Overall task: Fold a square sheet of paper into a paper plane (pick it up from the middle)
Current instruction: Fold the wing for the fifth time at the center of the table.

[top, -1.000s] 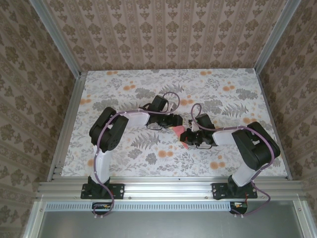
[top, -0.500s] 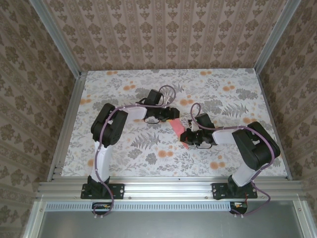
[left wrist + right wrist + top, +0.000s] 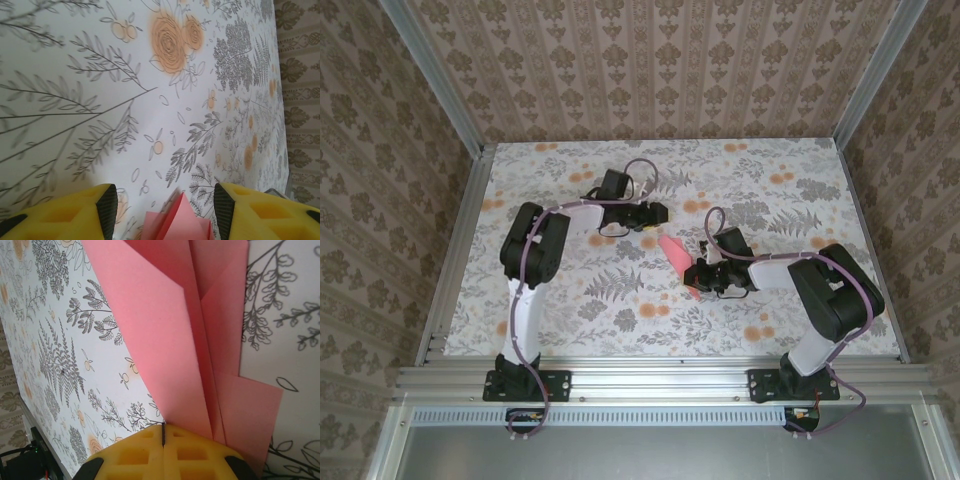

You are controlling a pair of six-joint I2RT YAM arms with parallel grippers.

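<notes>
The square sheet of paper now lies folded as a slim salmon-pink paper plane (image 3: 676, 256) on the flowered table, its point toward the far left. My right gripper (image 3: 693, 277) is shut on its near end. In the right wrist view the folded layers (image 3: 170, 325) fan out from the closed yellow jaws (image 3: 163, 434). My left gripper (image 3: 658, 212) stands open just beyond the plane's tip, apart from it. The left wrist view has the pink tip (image 3: 181, 221) low between the left gripper's (image 3: 164, 200) spread yellow fingers (image 3: 100, 207), touching neither.
The table (image 3: 800, 330) carries a cloth printed with grey leaves and small orange flowers. Aluminium rails (image 3: 660, 378) run along its near edge and sides, and patterned walls close it in at the back and both sides.
My left gripper has drawn back from the paper, moving to the far left, still open. The right gripper and the paper have stayed in place.
</notes>
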